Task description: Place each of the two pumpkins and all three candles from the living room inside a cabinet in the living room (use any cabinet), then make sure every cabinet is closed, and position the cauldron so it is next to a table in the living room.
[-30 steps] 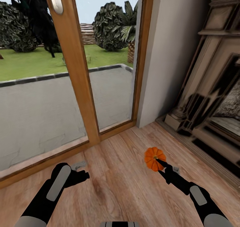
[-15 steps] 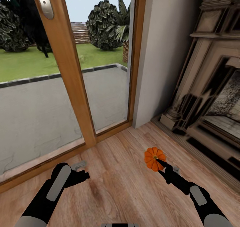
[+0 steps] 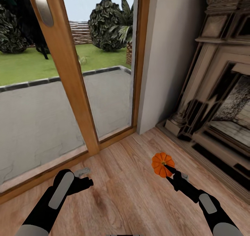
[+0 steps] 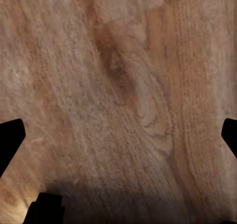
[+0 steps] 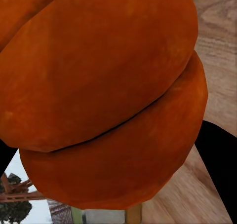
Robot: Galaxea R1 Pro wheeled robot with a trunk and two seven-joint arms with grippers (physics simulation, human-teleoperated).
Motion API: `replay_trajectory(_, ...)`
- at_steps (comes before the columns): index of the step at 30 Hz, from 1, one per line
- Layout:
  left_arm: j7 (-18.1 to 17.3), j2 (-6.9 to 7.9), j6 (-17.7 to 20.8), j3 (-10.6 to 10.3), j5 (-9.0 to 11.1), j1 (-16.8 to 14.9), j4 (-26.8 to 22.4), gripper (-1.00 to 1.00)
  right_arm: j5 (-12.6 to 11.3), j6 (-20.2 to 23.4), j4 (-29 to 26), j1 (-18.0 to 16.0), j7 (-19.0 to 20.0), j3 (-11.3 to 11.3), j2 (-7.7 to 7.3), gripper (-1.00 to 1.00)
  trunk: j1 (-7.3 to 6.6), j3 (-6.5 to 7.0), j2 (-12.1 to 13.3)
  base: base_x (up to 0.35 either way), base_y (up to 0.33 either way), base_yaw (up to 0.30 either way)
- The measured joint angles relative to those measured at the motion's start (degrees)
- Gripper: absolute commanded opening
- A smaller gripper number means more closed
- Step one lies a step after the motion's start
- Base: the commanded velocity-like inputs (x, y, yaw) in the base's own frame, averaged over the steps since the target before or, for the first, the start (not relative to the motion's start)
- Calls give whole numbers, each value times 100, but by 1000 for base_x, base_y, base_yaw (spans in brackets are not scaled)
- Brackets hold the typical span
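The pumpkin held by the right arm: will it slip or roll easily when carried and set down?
The pumpkin looks rigid and probably light, since the right tool carries it alone above the wooden floor. Its smooth ribbed skin might slip. Its round, squat shape could roll if set on its side.

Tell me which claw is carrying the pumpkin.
The right claw: it is shut on the orange pumpkin, held above the wood floor. The left claw holds nothing, fingers spread apart.
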Motion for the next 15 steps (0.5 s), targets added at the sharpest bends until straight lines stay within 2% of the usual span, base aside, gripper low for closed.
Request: replay_trajectory(15,0,-12,-9,-8,0,0,26,100,4,-4,0,15,0,-28,0,-100,-329,269,602,0,0,0)
